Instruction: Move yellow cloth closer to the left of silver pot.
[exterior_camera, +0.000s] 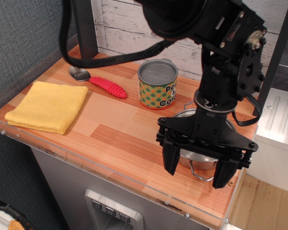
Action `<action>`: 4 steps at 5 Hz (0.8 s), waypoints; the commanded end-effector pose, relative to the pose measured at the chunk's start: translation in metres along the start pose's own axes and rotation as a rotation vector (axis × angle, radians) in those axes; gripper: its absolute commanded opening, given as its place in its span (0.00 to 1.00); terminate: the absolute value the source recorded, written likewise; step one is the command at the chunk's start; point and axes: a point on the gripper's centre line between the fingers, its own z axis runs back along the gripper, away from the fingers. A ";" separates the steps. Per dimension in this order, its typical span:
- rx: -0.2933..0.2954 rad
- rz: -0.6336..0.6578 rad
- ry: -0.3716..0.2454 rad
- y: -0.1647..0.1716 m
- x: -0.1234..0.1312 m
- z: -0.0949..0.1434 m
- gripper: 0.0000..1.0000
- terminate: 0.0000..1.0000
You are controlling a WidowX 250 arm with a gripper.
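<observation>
A long wooden butcher-block counter [120,139] with a clear plastic strip along its near edge carries everything here. Over its right end hangs the bulky black robot arm [230,52], and below it the black gripper [198,170] points down with its two fingers spread wide apart, holding nothing. At the far left of the counter lies the folded, roughly square bright-yellow cloth [48,106], flat on the wood and well apart from the gripper. The shallow round shiny steel pot [201,158] sits at the right end, mostly hidden behind the gripper; one thin wire handle shows at its near side, and I think a second loop peeks out at its far side, though the arm covers most of it. Just beyond the pot, toward the middle, stands a tin can [157,84] with a grey lid and a green-and-orange patterned label. To the left of the can lies a spoon [98,81] with a silver bowl and a ribbed red handle, near the cloth's far corner.
</observation>
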 end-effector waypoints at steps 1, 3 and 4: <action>0.000 0.000 0.000 0.000 0.000 0.000 1.00 0.00; -0.026 -0.046 0.063 0.033 0.009 0.019 1.00 0.00; -0.015 -0.041 0.065 0.057 0.014 0.025 1.00 0.00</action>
